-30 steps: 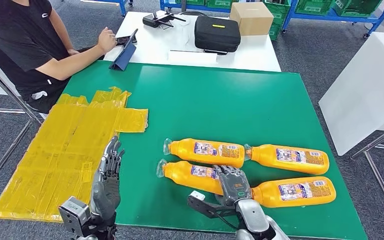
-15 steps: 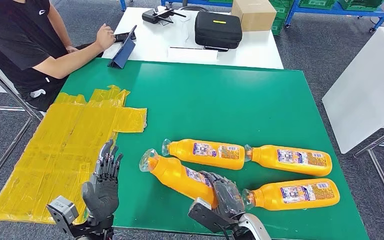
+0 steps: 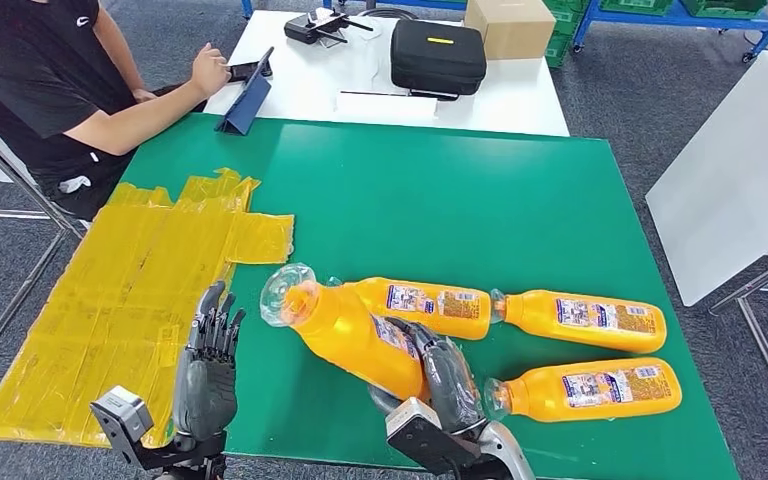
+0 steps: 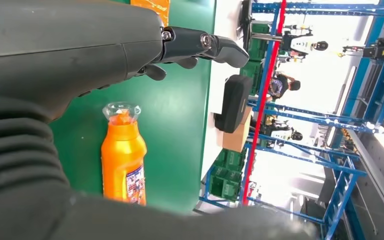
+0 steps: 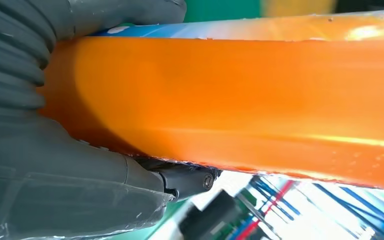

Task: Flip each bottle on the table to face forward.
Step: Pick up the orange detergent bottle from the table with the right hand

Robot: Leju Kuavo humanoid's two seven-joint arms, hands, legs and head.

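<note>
Head view: nearest, the right hand (image 3: 447,378) grips one bottle (image 3: 345,328), raised cap-up off the green surface (image 3: 440,200), so its flip looks underway, not finished. The left hand (image 3: 210,365) hovers open and empty. Farther on, three bottles (image 3: 580,319) lie flat, labels showing, seemingly still waiting.

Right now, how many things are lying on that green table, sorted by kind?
Orange plastic bottles with clear caps: 4, one held tilted by the right hand, three lying flat
Yellow plastic sheets: 1 patch; separate sheets cannot be told apart
Total: 5
</note>
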